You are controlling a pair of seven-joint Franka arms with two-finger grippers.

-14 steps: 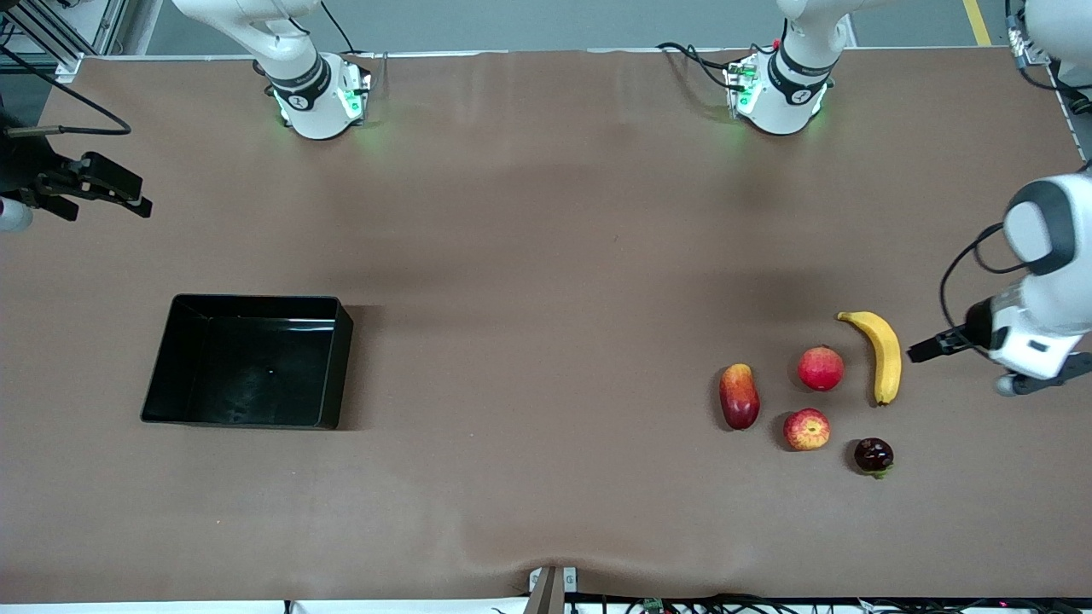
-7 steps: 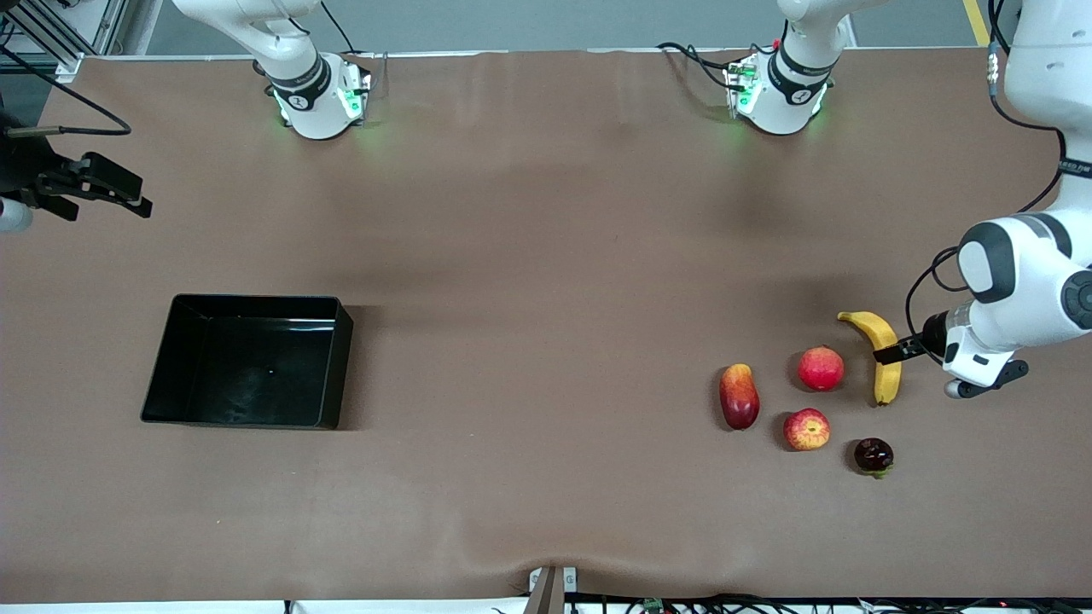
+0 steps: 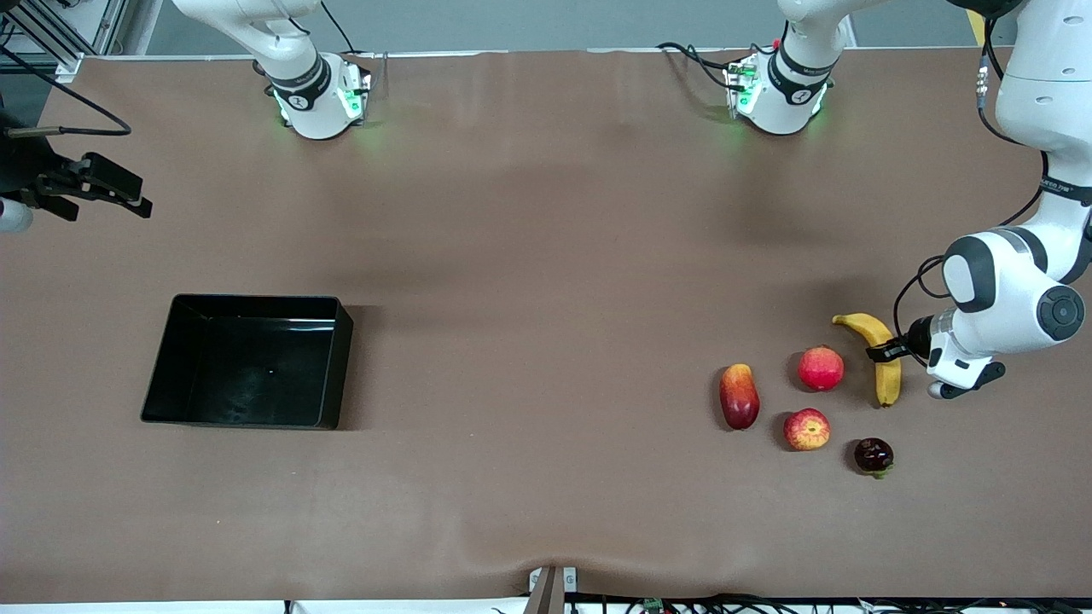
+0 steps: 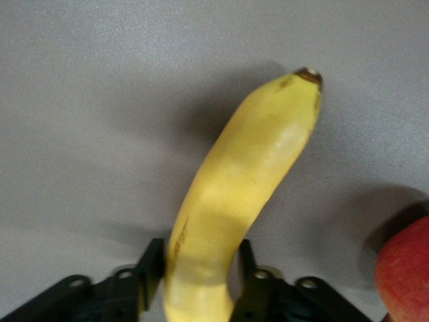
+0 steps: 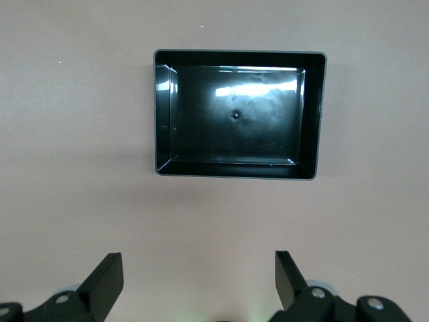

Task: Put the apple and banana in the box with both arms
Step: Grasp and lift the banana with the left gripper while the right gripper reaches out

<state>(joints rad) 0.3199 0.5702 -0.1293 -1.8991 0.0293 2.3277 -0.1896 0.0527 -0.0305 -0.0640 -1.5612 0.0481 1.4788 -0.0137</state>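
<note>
— When we look closest to the front camera, what do we see?

— We see a small dark fruit [image 3: 874, 455] first. A bit farther back is the apple [image 3: 806, 429], red with yellow patches, and next to it, toward the right arm's end, a long red and yellow fruit [image 3: 739, 396]. A little farther still sits a round pinkish-red fruit [image 3: 821, 368].

— And where is the banana [image 3: 880, 357]?

— We find it right between the jaws of the left gripper [image 3: 884, 351]. The jaws are pinching the banana around its middle. In the left wrist view the yellow banana [image 4: 234, 201] comes up from between the two black fingers [image 4: 151, 272], and its dark tip points away from them. We also see a bit of a red fruit [image 4: 405, 275] off to one side of the jaws. The banana looks like it lies on the brown table [image 3: 546, 256].

— What about the box [image 3: 160, 375]?

— We see it well apart from all the fruit, toward the right arm's end of the table. It is black and shiny, with nothing in it.

— And the other gripper?

— The right gripper [image 3: 107, 192] waits up high by the table's edge at its own arm's end. Its jaws are spread wide and hold nothing. In the right wrist view we see the box [image 5: 320, 114] out ahead of the open fingers [image 5: 104, 282].
</note>
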